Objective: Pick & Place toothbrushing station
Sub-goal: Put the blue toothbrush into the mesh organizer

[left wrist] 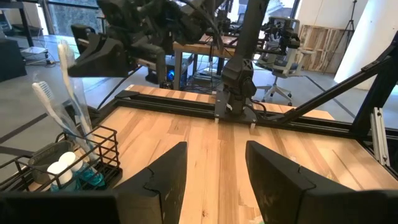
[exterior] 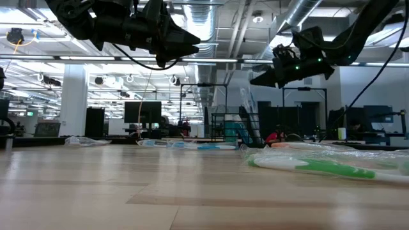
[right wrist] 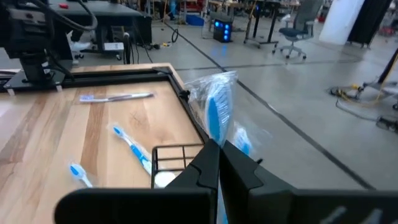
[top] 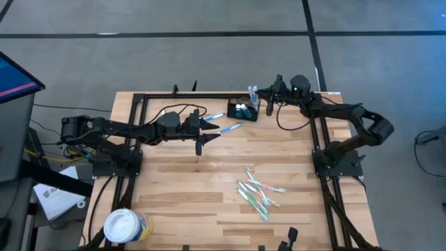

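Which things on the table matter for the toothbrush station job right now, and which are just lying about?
For the job:
- toothbrushing station, far table edge
- wrapped toothbrush, pinched in right gripper, above the station
- loose toothbrushes, pile near the right arm
- two toothbrushes beside the station
- left gripper, empty, jaws open

Lying about:
- white tub, near corner

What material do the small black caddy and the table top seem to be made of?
Small black rectangular caddy: looks like thin metal wire with a matt black coating, since open gridded bars show; plastic cannot be excluded.
Light table top: appears to be wood, smooth finish, judging by the visible plank seams and grain.
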`<state>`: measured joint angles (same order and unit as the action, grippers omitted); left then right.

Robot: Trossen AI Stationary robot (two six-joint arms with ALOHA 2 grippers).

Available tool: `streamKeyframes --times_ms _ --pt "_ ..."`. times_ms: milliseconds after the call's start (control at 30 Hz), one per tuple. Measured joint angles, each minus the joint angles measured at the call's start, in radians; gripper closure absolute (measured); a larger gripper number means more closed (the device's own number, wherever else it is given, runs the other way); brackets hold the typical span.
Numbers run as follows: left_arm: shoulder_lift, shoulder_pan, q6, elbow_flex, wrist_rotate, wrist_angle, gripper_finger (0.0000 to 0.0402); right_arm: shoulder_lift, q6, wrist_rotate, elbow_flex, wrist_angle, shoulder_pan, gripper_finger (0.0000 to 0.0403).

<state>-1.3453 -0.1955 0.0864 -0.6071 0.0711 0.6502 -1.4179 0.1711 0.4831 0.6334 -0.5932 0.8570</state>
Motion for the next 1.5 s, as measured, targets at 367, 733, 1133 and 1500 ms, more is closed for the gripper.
streamKeyframes --times_ms 367,733,1133,1500 --pt "0.0 0.0 0.0 0.0 0.0 0.0 0.0245 -0.052 -0.039 0.003 0.0 -0.022 0.026 0.0403" --pt "0.0 0.0 0.0 0.0 0.0 0.0 0.0245 -0.094 -0.052 0.014 0.0 -0.043 0.027 0.0403" --pt "0.0 0.0 0.0 0.0 0.0 0.0 0.0245 -0.094 -0.085 0.017 0.0 0.002 0.045 0.0403" --pt "0.0 0.0 0.0 0.0 0.0 0.0 0.0245 -0.091 -0.093 0.053 0.0 0.003 0.049 0.0338"
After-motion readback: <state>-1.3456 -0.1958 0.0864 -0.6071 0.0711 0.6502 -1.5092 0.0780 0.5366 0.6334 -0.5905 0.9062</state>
